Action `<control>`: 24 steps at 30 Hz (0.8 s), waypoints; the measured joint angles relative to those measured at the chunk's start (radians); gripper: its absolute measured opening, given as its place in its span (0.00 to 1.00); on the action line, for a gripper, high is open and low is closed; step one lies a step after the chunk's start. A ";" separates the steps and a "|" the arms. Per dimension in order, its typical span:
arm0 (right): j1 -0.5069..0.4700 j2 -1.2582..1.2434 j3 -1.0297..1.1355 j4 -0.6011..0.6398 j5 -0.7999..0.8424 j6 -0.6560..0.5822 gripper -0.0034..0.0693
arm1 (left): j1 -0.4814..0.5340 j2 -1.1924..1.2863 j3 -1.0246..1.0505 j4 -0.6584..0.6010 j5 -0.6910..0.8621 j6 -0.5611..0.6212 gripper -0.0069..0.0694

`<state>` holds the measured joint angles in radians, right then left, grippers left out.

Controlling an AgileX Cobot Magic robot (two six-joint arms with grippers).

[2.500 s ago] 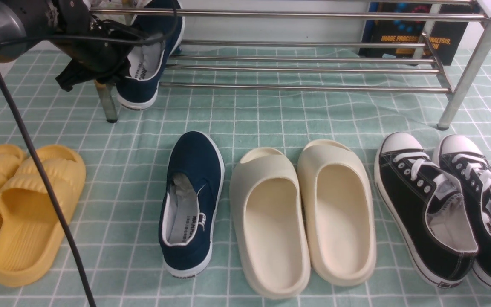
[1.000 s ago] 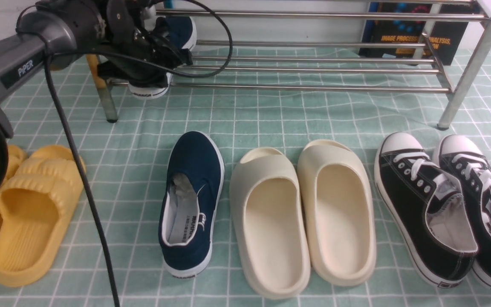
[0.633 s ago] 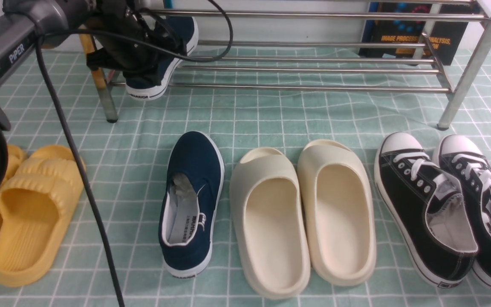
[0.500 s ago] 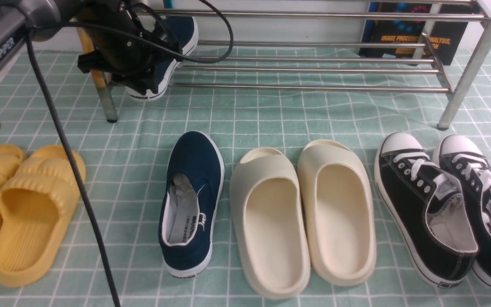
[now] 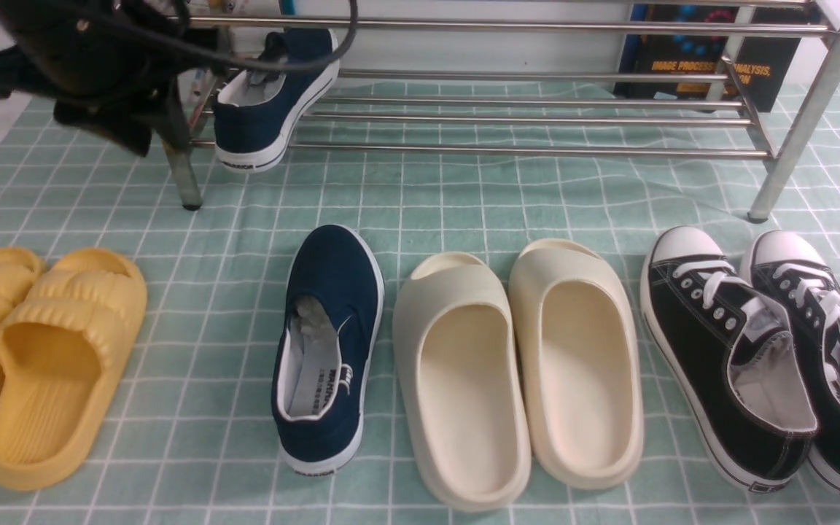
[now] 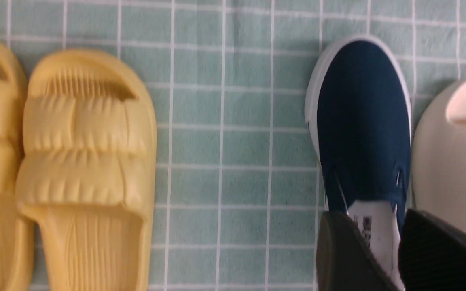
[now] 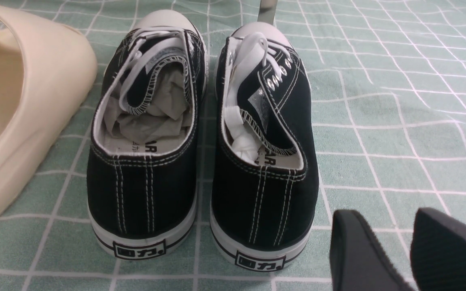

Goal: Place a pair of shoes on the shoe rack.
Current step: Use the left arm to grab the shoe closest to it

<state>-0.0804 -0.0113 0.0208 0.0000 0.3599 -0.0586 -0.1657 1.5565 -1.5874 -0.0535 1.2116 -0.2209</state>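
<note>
Green checked cloth covers the surface point(image 5: 464, 197). The first navy shoe point(image 5: 267, 102) sits on the lower bars of the shoe rack point(image 5: 522, 151), near the raised left hand point(image 6: 378, 226), and the second navy shoe point(image 5: 329, 343) lies on the cloth below that hand's parted, empty fingers. Black sneakers point(image 7: 200, 141) stand just ahead of the right hand point(image 7: 384, 226), which is likewise spread and holds nothing.

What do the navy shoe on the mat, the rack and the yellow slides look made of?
Navy shoe: matte woven fabric, likely canvas, with a white rubbery sole rim.
Rack: shiny metal tubes, probably chromed steel, bright reflections.
Yellow slides: matte moulded foam or rubber, ribbed.
</note>
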 joint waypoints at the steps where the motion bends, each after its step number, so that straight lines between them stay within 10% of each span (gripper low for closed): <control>1: 0.000 0.000 0.000 0.000 0.000 0.000 0.39 | 0.000 -0.018 0.029 -0.004 -0.004 -0.003 0.39; 10: 0.000 0.000 0.000 0.000 0.000 0.000 0.39 | -0.021 -0.215 0.541 -0.116 -0.189 -0.007 0.38; 24: 0.000 0.000 0.000 0.000 0.000 0.000 0.39 | -0.257 -0.176 0.598 0.053 -0.378 -0.183 0.40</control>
<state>-0.0804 -0.0113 0.0208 0.0000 0.3599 -0.0586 -0.4222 1.3802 -0.9896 0.0000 0.8338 -0.4040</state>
